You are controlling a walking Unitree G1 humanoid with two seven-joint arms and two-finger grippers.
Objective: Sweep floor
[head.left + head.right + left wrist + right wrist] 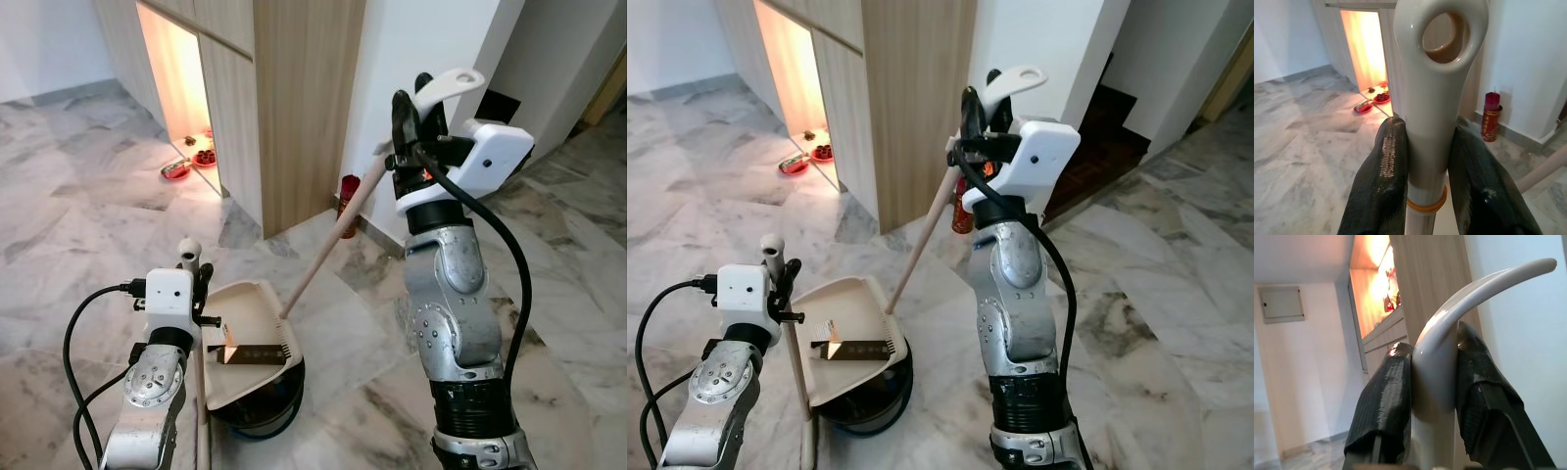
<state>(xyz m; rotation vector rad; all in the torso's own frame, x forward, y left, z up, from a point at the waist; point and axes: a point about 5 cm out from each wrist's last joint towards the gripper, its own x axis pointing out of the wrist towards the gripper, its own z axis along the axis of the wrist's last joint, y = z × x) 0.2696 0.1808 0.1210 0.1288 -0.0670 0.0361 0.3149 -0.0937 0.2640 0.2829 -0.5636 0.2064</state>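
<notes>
Gripping the dustpan by its white handle top, the right gripper is raised near the wooden cabinet. The left gripper clamps the broom handle, with the dustpan on a round black bin beside the broom.

The floor is shiny grey and white stone. A tall wooden cupboard stands by a white wall. Beside the cupboard is a gap lit with warm orange light. Red bowls sit on the floor there. A red can stands near the wall.
</notes>
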